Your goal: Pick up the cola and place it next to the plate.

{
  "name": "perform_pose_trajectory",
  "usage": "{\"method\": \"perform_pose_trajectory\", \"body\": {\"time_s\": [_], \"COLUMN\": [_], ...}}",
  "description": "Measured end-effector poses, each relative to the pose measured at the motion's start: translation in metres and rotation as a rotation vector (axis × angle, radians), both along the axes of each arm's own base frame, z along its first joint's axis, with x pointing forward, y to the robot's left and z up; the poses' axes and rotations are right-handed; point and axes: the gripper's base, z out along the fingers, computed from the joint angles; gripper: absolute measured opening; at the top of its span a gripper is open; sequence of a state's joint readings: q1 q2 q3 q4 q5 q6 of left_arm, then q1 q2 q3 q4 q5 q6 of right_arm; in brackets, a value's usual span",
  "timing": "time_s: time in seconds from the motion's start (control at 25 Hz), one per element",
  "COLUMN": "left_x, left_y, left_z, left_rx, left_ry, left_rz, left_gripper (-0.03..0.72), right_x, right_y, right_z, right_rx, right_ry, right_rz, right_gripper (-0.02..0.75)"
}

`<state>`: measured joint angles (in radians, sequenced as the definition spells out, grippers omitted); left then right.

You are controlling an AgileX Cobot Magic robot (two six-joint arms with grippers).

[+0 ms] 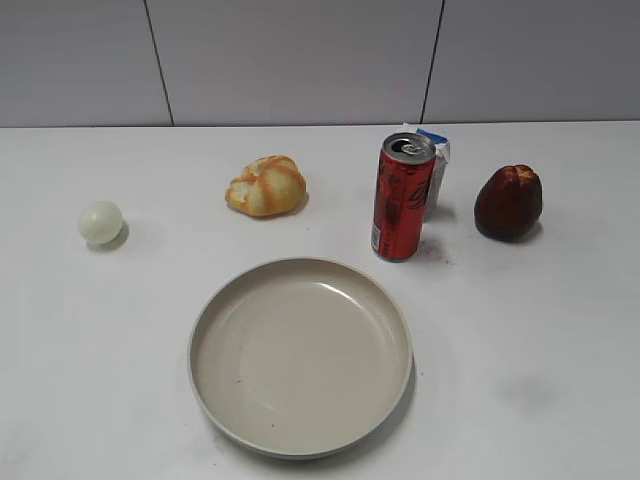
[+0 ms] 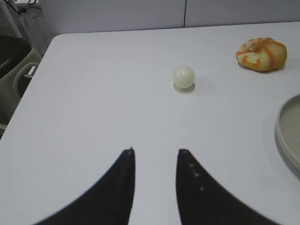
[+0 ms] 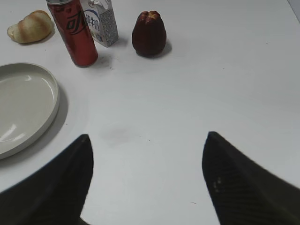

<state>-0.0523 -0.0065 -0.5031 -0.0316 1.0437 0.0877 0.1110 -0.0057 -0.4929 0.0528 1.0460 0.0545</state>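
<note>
Right gripper [image 3: 147, 140] is hanging wide open high above the table, well clear of the can [image 1: 403, 197] and the carton [image 1: 434, 165] standing just behind it.

Neither arm appears in the exterior view. In the left wrist view, the left gripper [image 2: 155, 152] shows as two dark curved fingers [image 2: 117, 187] rising from the bottom edge, their tips a narrow gap apart, with nothing between them. In the right wrist view, the right gripper [image 3: 147, 138] shows two dark, textured fingers [image 3: 234, 178] at the lower corners, spread wide apart, also with nothing between them. Both grippers hang above the table surface, touching nothing.
</note>
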Motion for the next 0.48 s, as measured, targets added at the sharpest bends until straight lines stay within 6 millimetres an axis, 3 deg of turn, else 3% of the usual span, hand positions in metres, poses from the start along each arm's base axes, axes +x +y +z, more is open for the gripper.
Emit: {"method": "perform_pose_trajectory", "body": {"time_s": [0.48], "left_x": [0.0000], "left_y": [0.0000], "left_z": [0.0000], "left_rx": [0.000], "left_ry": [0.000], "left_rz": [0.000], "left_gripper": [0.237], "right_x": [0.0001], "right_y": [-0.0008], "right_z": [0.0000], "right_rx": [-0.009], "right_ry": [-0.001], "right_rz": [-0.006], "right_gripper": [0.577]}}
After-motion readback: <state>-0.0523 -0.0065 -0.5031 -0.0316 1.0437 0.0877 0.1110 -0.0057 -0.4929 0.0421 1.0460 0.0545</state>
